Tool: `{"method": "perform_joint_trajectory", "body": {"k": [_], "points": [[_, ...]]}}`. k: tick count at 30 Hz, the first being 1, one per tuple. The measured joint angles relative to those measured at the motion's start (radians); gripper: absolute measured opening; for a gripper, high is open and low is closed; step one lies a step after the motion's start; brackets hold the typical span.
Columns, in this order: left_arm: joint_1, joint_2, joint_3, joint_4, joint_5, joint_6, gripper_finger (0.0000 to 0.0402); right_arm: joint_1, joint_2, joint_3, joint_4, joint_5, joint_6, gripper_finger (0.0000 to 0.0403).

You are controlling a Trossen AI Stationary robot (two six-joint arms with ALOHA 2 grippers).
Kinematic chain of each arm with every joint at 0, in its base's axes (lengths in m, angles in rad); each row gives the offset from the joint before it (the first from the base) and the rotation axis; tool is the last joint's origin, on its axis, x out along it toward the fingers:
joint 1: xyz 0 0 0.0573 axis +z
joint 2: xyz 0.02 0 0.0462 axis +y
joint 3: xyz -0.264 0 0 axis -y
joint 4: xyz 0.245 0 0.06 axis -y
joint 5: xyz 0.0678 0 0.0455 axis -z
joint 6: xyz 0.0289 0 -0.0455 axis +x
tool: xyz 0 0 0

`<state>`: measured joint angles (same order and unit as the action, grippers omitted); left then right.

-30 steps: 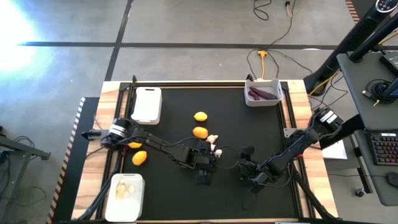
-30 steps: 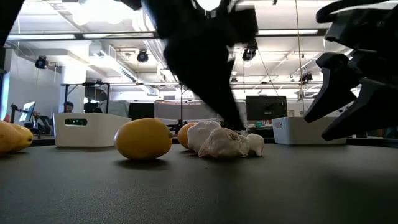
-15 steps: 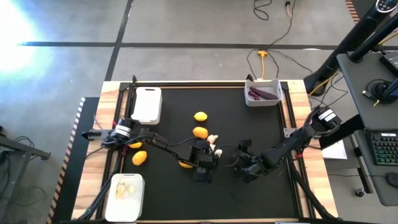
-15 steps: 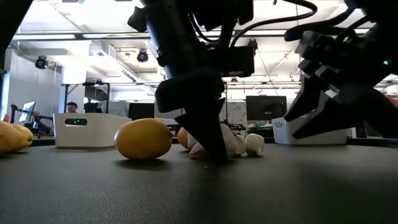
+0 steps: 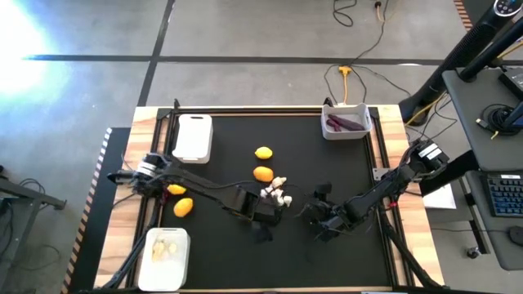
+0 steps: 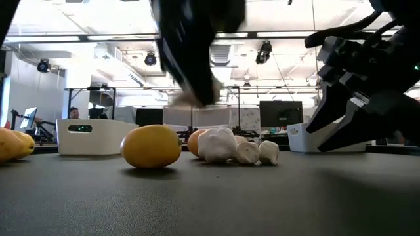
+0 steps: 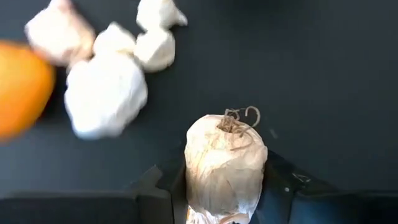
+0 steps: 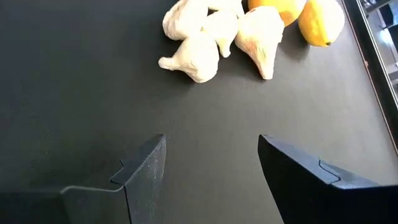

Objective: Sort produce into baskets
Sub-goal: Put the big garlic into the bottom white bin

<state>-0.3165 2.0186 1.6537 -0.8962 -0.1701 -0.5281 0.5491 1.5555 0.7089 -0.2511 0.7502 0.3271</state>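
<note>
Nearest, the left tool (image 7: 224, 199) grips a whitish-beige lumpy piece (image 7: 225, 163) clear above the black surface (image 5: 327, 171), beside the loose whitish pieces (image 5: 278, 192). Just right, the right tool (image 8: 211, 168) hovers open. Farther off lie the lemons (image 5: 263, 173), then the purple-filled basket (image 5: 346, 122) at the far edge.

The left arm reaches from the frame's left edge to just below centre; its left gripper (image 5: 265, 206) pinches a whitish-beige lumpy piece (image 7: 225, 163). The right gripper (image 5: 320, 222), right of centre, hangs with fingers spread.
</note>
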Motion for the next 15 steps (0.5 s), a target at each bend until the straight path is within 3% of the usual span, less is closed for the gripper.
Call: {"method": "perform_joint_trajectory", "body": {"k": [5,8,15], "points": [[-0.109,-0.018,0.171,-0.404,0.006,-0.199,0.0125,0.000,0.000,-0.016,0.000,0.000,0.022,0.0249],[-0.183,-0.021,0.196,-0.675,0.074,-0.410,0.0126,0.000,0.000,-0.024,0.001,0.000,0.029,0.0249],[-0.390,-0.150,-0.087,-0.550,0.220,-0.851,0.0126,0.000,0.000,-0.029,0.023,0.000,0.028,0.0249]]}}
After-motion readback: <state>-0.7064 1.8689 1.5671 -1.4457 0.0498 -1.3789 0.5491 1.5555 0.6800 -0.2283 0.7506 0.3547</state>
